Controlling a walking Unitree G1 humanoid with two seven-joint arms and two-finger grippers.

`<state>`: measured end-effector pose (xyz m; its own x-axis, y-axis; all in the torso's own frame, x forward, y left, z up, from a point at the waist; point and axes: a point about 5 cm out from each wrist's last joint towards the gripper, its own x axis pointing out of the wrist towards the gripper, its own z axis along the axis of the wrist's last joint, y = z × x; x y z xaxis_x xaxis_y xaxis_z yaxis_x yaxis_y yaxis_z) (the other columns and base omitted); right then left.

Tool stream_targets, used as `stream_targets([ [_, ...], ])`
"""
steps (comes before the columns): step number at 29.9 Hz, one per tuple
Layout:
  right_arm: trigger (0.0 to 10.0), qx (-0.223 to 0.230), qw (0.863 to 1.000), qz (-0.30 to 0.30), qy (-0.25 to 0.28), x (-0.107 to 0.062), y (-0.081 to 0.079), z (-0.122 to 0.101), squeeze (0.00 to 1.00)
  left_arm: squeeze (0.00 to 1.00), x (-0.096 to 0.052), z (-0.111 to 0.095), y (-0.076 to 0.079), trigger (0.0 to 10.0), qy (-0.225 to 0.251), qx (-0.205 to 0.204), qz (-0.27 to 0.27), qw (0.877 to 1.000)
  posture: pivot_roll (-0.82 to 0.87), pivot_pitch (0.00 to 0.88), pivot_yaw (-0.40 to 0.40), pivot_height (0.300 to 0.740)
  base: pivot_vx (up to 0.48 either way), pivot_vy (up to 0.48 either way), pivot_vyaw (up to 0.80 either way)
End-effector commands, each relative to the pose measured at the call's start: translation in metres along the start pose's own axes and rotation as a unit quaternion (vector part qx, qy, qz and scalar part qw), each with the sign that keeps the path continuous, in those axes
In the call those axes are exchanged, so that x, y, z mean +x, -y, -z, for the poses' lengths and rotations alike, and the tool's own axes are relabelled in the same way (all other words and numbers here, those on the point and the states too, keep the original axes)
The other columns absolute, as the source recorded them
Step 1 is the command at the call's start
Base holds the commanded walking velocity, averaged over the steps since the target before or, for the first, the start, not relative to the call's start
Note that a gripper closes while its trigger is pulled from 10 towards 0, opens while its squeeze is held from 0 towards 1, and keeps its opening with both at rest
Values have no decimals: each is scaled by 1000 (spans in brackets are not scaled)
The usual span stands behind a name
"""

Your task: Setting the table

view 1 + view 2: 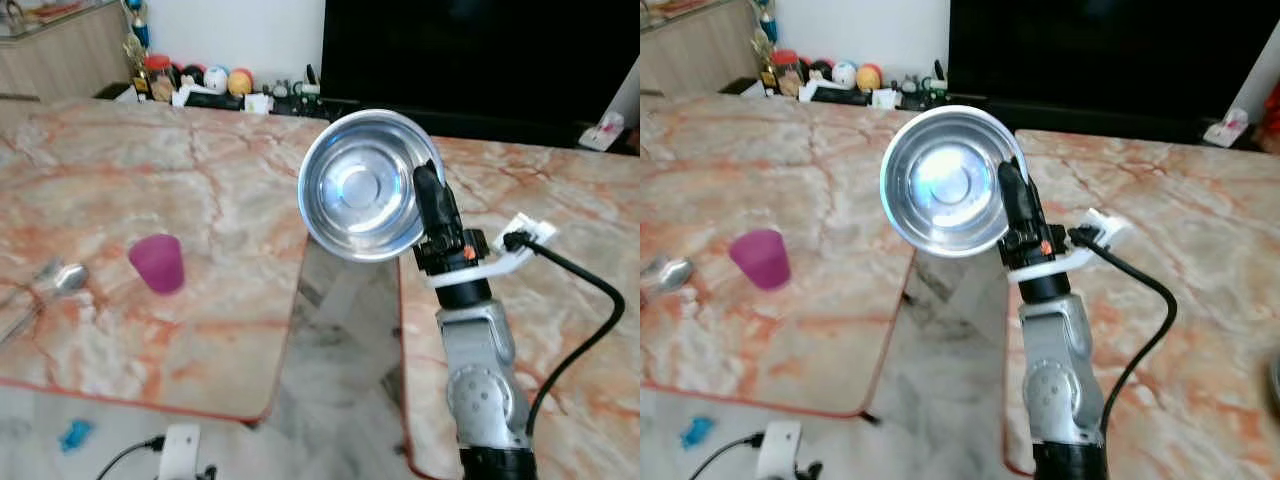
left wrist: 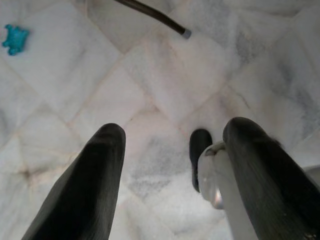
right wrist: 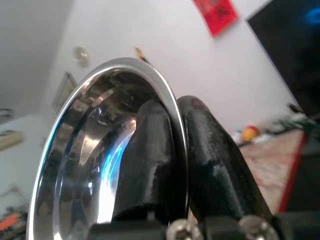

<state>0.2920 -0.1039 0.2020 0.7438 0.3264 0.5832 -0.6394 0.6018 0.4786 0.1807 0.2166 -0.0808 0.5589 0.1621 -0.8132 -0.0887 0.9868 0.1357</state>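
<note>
**Right wrist view: fingers pinch the bowl's rim**

Right wrist view gives you the close look: the two black fingers (image 3: 150,165) sit on either side of the thin rim of the steel bowl (image 3: 95,150), one inside it and one outside, pressed tight on the metal. You can also see a white wall and a red paper high up behind it.

From the head views you get the wider scene. The right gripper (image 1: 428,205) holds the bowl (image 1: 362,186) up in the air, over the gap between two tables. The bowl stands on its edge. Its open side faces you and the camera, and its bottom faces the far wall. It touches no table.

Left wrist view shows you other things: the left gripper (image 2: 170,165) hangs low with its fingers spread apart and nothing between them. Under it is a pale marble floor (image 2: 150,75), with a small blue toy (image 2: 15,39) on it.

The tables (image 1: 180,170) have pink and orange marble tops. On the left table, near you, stands a purple cup (image 1: 157,263), upright. Further left lies a shiny spoon (image 1: 58,279). A dark gap runs between the two tables.

Far back you see a big black screen (image 1: 480,55) and a row of small colourful balls and jars (image 1: 205,80) on a low shelf by the white wall.
</note>
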Motion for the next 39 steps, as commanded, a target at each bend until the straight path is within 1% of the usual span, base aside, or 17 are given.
stream_targets([
  [1, 10000, -9, 1000, 7, 12, -2, 2, -7, 0, 0, 0, 1, 3, 10000, -4, 6, 4, 1000, -9, 8, -2, 740, 0, -480, 0],
  [7, 10000, -15, 1000, 13, 10, -4, 5, -7, 0, 0, 0, 0, 3, 10000, -4, 7, 4, 1000, -12, 13, -1, 740, 0, -480, 0],
  [10, 10000, -28, 999, 21, 6, -6, 8, -9, 0, 0, 0, 0, 3, 10000, -4, 7, 5, 1000, -14, 15, 0, 740, 0, -480, 0],
  [13, 10000, -69, 996, 56, 3, -14, 25, -20, 0, 0, 0, 0, 3, 10000, -4, 6, 4, 1000, -13, 16, -1, 740, 0, -480, 0],
  [14, 10000, -92, 993, 74, 0, -18, 34, -27, 0, 0, 0, 0, 3, 10000, -4, 5, 4, 1000, -17, 17, 0, 740, 0, -480, 0],
  [16, 10000, -115, 989, 89, -4, -23, 41, -34, 0, 0, 0, -1, 3, 10000, -3, 5, 4, 1000, -19, 18, 0, 740, 0, -480, 0],
  [17, 10000, -142, 984, 108, -6, -31, 51, -47, 0, 0, 0, -1, 3, 10000, -3, 6, 4, 1000, -21, 18, 0, 740, 0, -480, 0],
  [19, 10000, -162, 979, 121, -10, -38, 59, -57, 0, 0, 0, -1, 3, 10000, -3, 6, 4, 1000, -25, 18, 1, 740, 0, -480, 0],
  [22, 10000, -185, 973, 135, -17, -46, 65, -68, 0, 0, 1, -2, 3, 10000, -2, 7, 5, 1000, -30, 17, 3, 740, 0, -480, 0],
  [27, 10000, -190, 971, 141, -23, -50, 66, -70, 0, 0, 1, -2, 2, 10000, -2, 8, 4, 1000, -28, 15, 6, 740, 0, -480, 0],
  [34, 10000, -168, 975, 138, -36, -47, 61, -54, 0, 0, 1, -3, 0, 10000, -2, 9, 2, 1000, -23, 14, 5, 740, 0, -455, 0],
  [39, 10000, -164, 975, 145, -47, -48, 62, -51, 0, 0, 1, -2, -1, 10000, -2, 4, -1, 1000, -22, 14, 1, 740, 0, 0, 0],
])
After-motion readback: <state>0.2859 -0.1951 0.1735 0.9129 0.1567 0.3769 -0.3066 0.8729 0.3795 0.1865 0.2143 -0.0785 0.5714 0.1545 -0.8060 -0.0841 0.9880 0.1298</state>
